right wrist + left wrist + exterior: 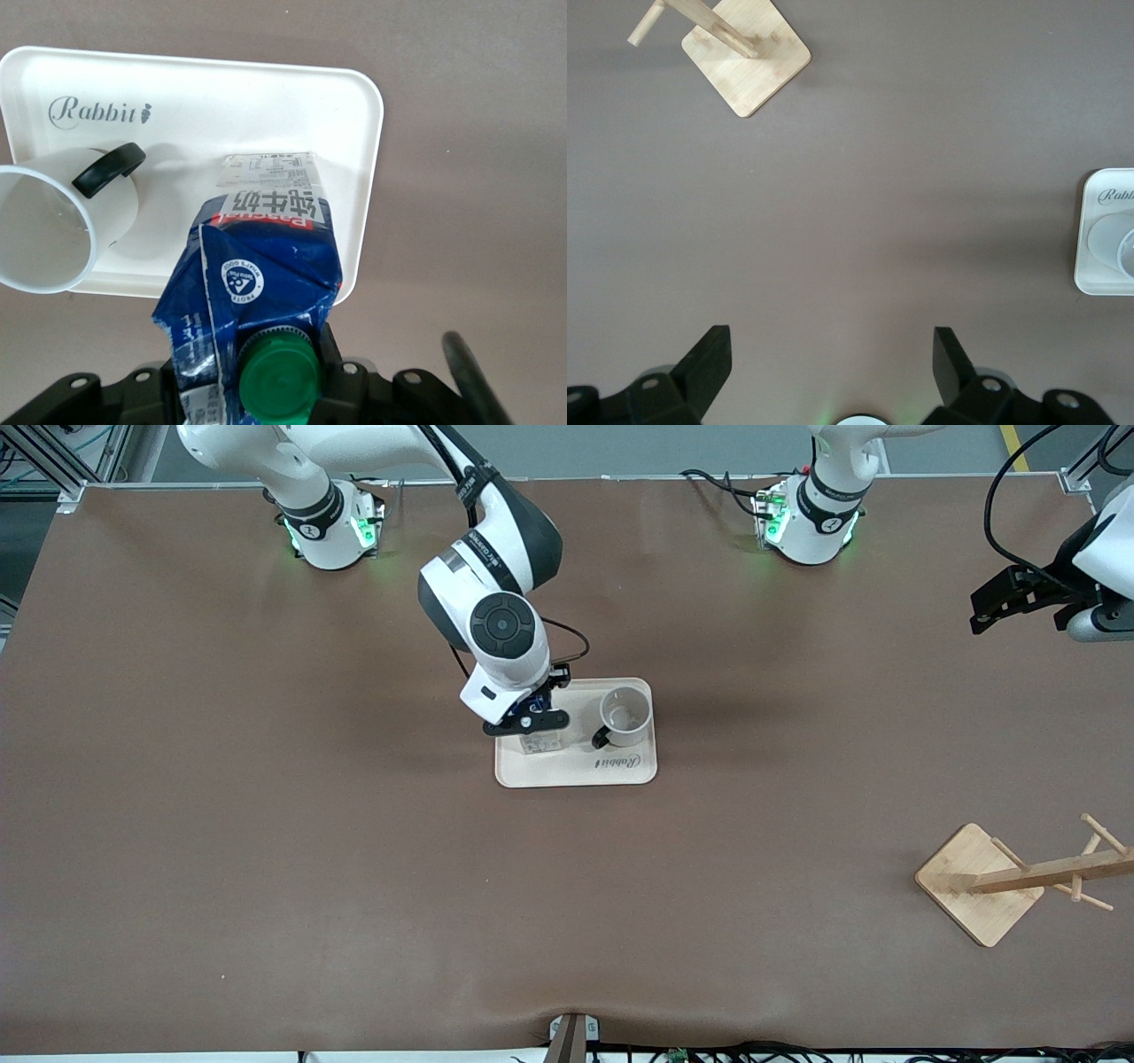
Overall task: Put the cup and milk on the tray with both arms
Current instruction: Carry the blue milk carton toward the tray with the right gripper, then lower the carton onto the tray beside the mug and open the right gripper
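1. The tray (576,772) lies mid-worktop (266,824). The cup (625,716) stands upright on it, at the end toward the left arm.
2. The milk (538,740) stands beside the cup on the tray, toward the right arm's end. The right tool (528,721) is clamped on the carton's crumpled blue top, by the green cap (276,381).
3. The left tool (833,363) hangs with fingers spread and nothing in them, over bare worktop at its own end; that arm waits.
4. A wooden rack (1019,877) stands upright, nearer the camera.
5. The carton looks light and soft: the thin gable dents easily, so squeezing there risks crushing. The stiffer body below seems a safer hold.
6. The cup appears rigid, smooth, breakable; wall or handle would suit.
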`<state>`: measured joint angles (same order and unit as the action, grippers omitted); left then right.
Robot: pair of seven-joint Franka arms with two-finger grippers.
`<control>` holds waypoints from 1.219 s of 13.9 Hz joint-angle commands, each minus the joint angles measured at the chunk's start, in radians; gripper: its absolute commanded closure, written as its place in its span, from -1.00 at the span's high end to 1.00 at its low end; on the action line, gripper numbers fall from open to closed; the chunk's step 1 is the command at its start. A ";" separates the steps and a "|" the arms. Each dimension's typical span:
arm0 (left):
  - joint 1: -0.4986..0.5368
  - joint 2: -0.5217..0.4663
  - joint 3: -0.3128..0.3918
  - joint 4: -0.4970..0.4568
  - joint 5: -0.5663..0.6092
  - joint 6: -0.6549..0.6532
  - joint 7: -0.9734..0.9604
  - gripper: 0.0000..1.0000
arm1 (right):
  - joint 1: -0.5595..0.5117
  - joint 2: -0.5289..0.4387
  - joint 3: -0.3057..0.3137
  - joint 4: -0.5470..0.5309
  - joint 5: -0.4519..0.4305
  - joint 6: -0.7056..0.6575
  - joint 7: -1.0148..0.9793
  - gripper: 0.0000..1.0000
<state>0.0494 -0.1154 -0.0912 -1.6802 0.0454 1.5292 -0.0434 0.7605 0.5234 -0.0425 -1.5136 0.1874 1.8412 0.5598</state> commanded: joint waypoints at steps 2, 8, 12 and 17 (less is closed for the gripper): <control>0.003 -0.021 0.002 -0.015 -0.018 -0.012 0.016 1.00 | 0.011 0.010 -0.008 0.013 -0.003 -0.011 0.066 -1.00; -0.002 -0.009 0.001 -0.004 -0.019 -0.004 0.014 1.00 | 0.028 0.043 -0.010 0.015 -0.017 -0.008 0.115 -1.00; -0.002 -0.009 0.001 -0.001 -0.019 -0.004 0.011 1.00 | 0.025 0.043 -0.010 0.018 -0.034 0.021 0.121 0.47; -0.003 -0.010 -0.001 0.000 -0.019 -0.012 0.007 1.00 | 0.053 0.041 -0.010 0.019 -0.088 0.016 0.123 1.00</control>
<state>0.0464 -0.1154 -0.0933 -1.6804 0.0453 1.5270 -0.0430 0.7953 0.5594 -0.0439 -1.5118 0.1216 1.8614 0.6598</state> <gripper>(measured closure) 0.000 0.000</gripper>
